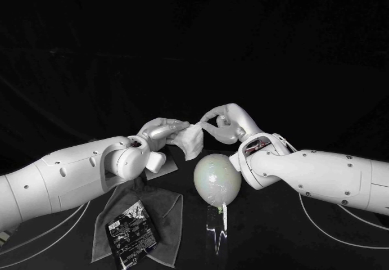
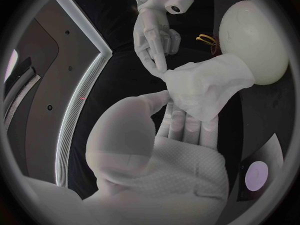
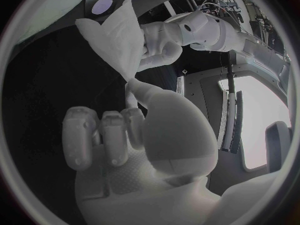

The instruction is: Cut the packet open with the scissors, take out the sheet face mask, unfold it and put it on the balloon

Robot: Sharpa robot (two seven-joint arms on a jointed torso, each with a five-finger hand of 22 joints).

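Both hands raised over the counter (image 1: 271,247), meeting at ctr, just above and behind the balloon (image 1: 217,179).

Left hand (image 1: 164,132): fingers closed round one side of the sheet mask (image 1: 192,142), thumb over the top. Firm hold, mask lies across its fingers in the left wrist view.

Right hand (image 1: 225,124): thumb and one finger brought together on the mask's upper corner in a pinch. Other fingers curled in w/ nothing in them.

Mask: white, still mostly folded and bunched, off the counter, held btwn the two hands. In the head view its long axis runs roughly up-down. The upper corner is at the right hand's fingertips and the free lower end hangs down toward the balloon's far end. Can't tell if it touches the balloon; looks just clear.

Balloon: pale, egg-shaped, at ctr. Long axis runs away from the robot, narrow neck end pointing back toward the robot.

Packet (image 1: 132,229): dark, flat on a grey cloth (image 1: 166,208) on the left side of the counter, beside the balloon but apart from it. Long axis runs roughly near-to-far, tilted a little. Neither hand touches it.
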